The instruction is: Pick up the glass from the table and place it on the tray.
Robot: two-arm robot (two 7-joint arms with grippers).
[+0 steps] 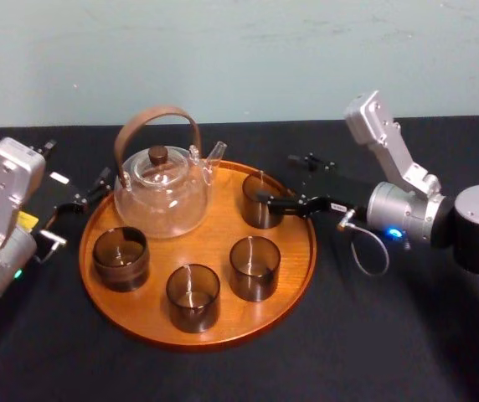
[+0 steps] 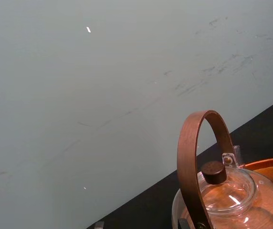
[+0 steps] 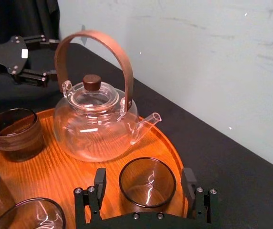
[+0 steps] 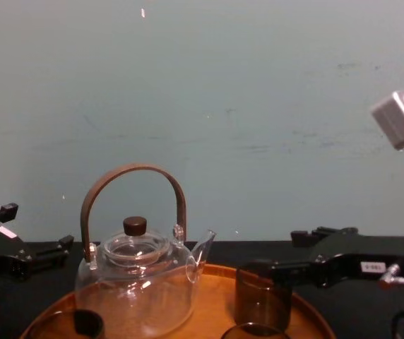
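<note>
The tray (image 1: 223,333) is set on the table (image 1: 390,335). On its far left part the teapot (image 1: 162,194) is placed. The far-right glass (image 1: 262,205) is stood right of the teapot, the near-left glass (image 1: 121,258) before the teapot, the front glass (image 1: 193,296) nearest, and the middle glass (image 1: 254,268) just right of it. The far-right glass is flanked, untouched, by the right gripper (image 3: 144,181). The left gripper (image 1: 95,189) is held beside the tray's left rim.

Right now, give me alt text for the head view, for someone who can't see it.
The right gripper, fingers open, brackets a smoky glass on the wooden tray, beside a teapot and three more glasses. The left gripper sits open by the tray's left edge.
</note>
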